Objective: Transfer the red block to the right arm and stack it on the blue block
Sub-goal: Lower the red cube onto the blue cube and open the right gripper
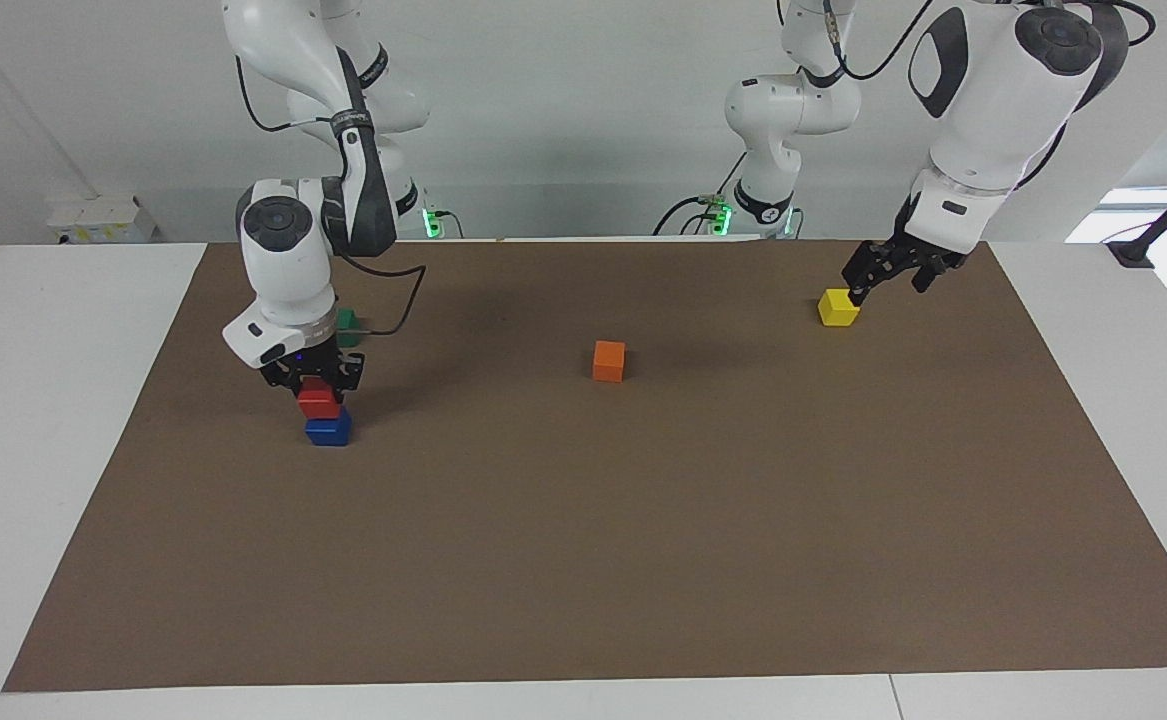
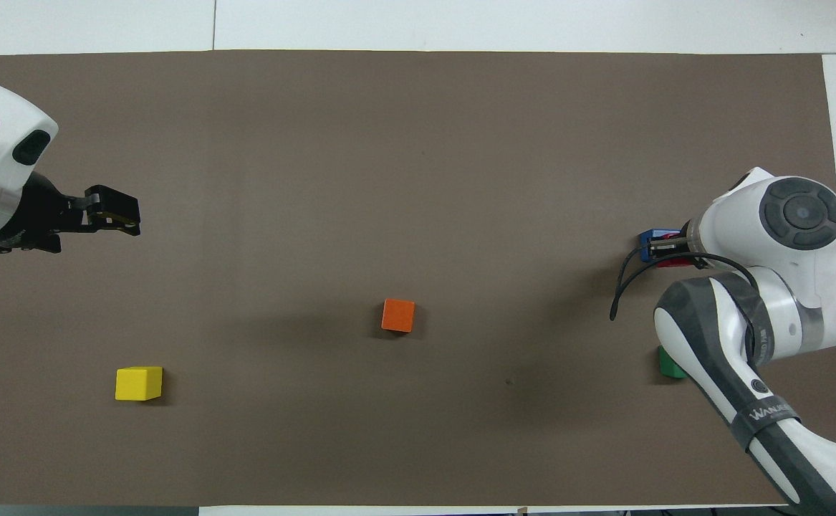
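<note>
Right tool point(image 1: 317, 383) pinched the red block point(image 1: 319, 402), a small bright red cube, rounded edges, sitting on the blue block point(image 1: 328, 430) near the surface's right-arm end. Left tool point(image 1: 881, 279) hung spread over bare table, waiting.

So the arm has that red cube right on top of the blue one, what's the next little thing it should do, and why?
Probably let go. The right gripper is shut on the red block, which looks seated on the blue block, roughly lined up. Opening the fingers, then lifting straight up, should leave the stack standing. The left gripper waits open above bare table.
</note>
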`<move>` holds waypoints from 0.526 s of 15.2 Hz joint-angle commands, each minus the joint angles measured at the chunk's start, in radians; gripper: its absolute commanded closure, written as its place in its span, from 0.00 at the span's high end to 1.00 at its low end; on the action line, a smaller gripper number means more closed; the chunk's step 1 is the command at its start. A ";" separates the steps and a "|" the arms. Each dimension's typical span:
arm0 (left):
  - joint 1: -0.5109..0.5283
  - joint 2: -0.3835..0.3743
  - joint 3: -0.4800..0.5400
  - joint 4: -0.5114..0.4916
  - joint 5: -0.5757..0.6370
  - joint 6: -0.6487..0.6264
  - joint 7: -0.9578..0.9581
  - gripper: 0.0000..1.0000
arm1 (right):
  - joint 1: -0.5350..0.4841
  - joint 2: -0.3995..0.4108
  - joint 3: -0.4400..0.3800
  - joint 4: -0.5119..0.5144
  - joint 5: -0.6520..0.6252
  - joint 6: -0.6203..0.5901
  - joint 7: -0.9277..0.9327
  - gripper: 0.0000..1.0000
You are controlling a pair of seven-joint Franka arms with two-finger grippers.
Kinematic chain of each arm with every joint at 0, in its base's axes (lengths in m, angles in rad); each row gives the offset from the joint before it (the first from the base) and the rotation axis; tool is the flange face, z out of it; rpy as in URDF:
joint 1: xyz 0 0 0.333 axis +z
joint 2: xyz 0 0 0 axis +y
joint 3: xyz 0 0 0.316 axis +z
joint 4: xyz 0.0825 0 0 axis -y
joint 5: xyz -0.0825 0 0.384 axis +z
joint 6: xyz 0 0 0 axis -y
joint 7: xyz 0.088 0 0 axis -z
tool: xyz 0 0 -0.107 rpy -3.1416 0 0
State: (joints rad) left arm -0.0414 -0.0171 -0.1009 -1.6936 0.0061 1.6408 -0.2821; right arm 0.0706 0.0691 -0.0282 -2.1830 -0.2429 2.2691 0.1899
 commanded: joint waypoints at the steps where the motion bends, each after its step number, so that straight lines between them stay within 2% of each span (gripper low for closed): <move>1: -0.015 -0.009 0.007 0.005 -0.014 -0.010 0.014 1.00 | -0.025 -0.009 0.010 -0.023 -0.022 0.050 0.003 0.00; 8: -0.018 -0.015 0.007 0.003 -0.014 -0.009 0.006 1.00 | -0.043 -0.003 0.011 -0.037 0.020 0.122 0.014 0.00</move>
State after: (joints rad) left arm -0.0479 -0.0182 -0.1055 -1.6934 0.0061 1.6408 -0.2819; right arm 0.0541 0.0700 -0.0283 -2.1958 -0.2399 2.3471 0.1945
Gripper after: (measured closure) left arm 0.000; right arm 0.432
